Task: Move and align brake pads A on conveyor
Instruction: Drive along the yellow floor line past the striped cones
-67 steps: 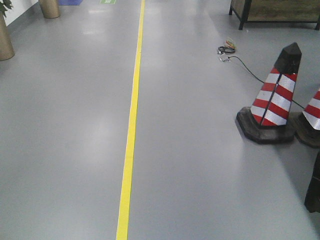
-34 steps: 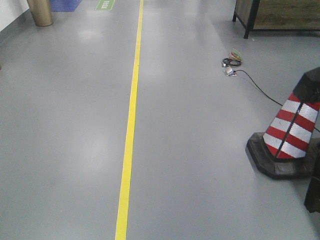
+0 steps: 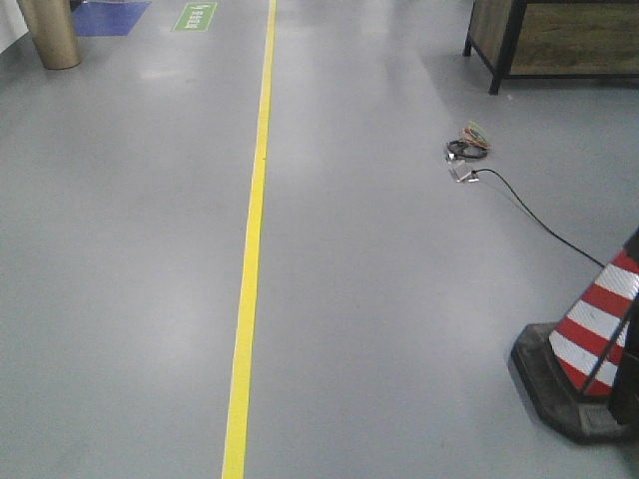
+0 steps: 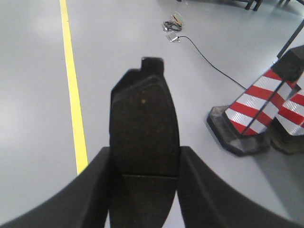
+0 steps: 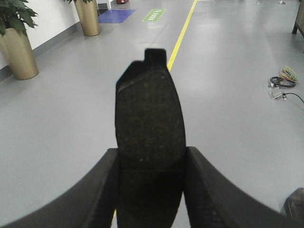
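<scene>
On my left wrist view, the left end effector [image 4: 144,190] is empty, its two matte black curved fingers [image 4: 92,190] closed. Together they form a dark, gritty, crescent-edged shape with a thin groove across its lower part and a small square tab at the top.

My right wrist view shows much the same. The right end effector [image 5: 151,190] is empty too, its closed, stippled black fingers showing the same coarse charcoal texture, tab at the top.

Both empty grippers are up in the air over the smooth, slightly glossy grey floor [image 3: 120,249]; I see no conveyor in any view.

From the front view, a straight yellow line [image 3: 250,259] runs down the floor. A traffic cone [image 3: 589,349] with red and white reflective bands on a black rubbery base sits at the right edge. A thin black cable [image 3: 529,215] snakes from a small coil of coloured wires [image 3: 469,145]. A brass-coloured round planter [image 3: 48,32] stands far left.
</scene>
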Robot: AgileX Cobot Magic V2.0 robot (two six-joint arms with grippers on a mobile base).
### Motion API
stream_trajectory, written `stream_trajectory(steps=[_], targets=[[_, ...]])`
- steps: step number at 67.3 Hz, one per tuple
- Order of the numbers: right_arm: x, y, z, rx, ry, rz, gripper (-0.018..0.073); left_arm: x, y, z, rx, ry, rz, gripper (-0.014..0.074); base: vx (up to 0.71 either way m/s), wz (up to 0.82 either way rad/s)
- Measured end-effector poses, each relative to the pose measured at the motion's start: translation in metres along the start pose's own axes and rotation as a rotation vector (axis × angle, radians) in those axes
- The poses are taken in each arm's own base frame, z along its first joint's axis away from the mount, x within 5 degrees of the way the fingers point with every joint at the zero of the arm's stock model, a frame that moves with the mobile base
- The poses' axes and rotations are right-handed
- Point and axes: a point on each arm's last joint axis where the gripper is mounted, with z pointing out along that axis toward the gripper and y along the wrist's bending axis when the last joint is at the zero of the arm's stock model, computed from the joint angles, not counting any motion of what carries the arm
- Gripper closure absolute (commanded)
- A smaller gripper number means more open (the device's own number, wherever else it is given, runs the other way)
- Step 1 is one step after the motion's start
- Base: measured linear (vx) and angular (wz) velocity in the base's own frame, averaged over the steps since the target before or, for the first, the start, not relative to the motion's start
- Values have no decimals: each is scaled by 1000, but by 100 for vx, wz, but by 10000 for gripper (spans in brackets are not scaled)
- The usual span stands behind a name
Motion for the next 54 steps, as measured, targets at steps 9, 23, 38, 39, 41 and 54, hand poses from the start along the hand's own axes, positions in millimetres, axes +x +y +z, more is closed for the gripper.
stream_trajectory(steps=[9,23,38,39,41,54], targets=[[0,0,0,0,0,0,566,0,0,0,0,0,0,603,52,-2],[0,0,0,0,0,0,566,0,0,0,-1,0,1,603,45,-6],[0,0,0,0,0,0,566,0,0,0,-1,-1,1,603,34,-30],[0,0,0,0,0,0,566,0,0,0,-1,-1,1,603,29,-51],[0,0,0,0,0,0,566,0,0,0,-1,-1,1,603,28,-57],[0,0,0,0,0,0,566,0,0,0,-2,-1,2,603,24,-75]])
